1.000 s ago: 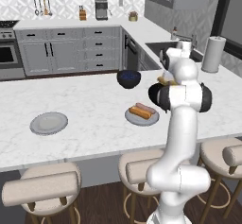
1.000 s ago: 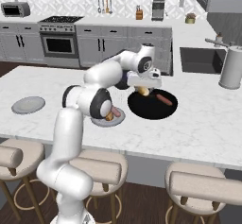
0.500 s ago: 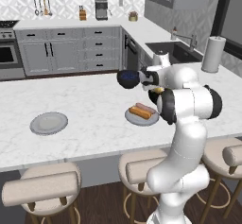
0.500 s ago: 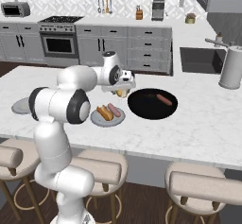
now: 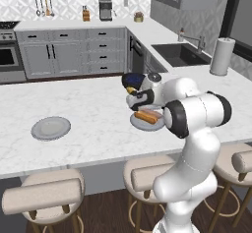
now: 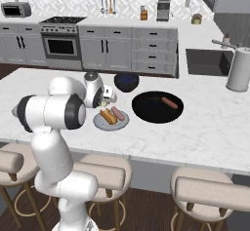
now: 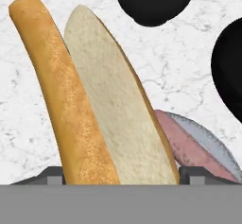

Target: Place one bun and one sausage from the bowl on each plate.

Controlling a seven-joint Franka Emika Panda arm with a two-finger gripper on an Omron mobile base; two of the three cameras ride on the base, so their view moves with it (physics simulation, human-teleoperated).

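Hand view looks straight along a golden bun (image 7: 90, 109) that rises between the dark finger tips, so the gripper (image 7: 122, 173) stands spread wide around it, pinching it across its width. Beyond the bun lie a pinkish sausage (image 7: 189, 147) and the rim of a grey plate (image 7: 215, 145). From the right base view, that near plate (image 6: 100, 123) already carries a bun (image 6: 107, 116) and a sausage (image 6: 117, 113), while one more sausage (image 6: 169, 102) lies in the black bowl (image 6: 146, 110). The far plate (image 5: 50, 128) sits bare, well apart to the left on the counter (image 5: 98, 124). The step in hand appears to be carrying the second bun away from the bowl. The next move calls for swinging across to the bare plate, lowering the bun flat onto it, then releasing.
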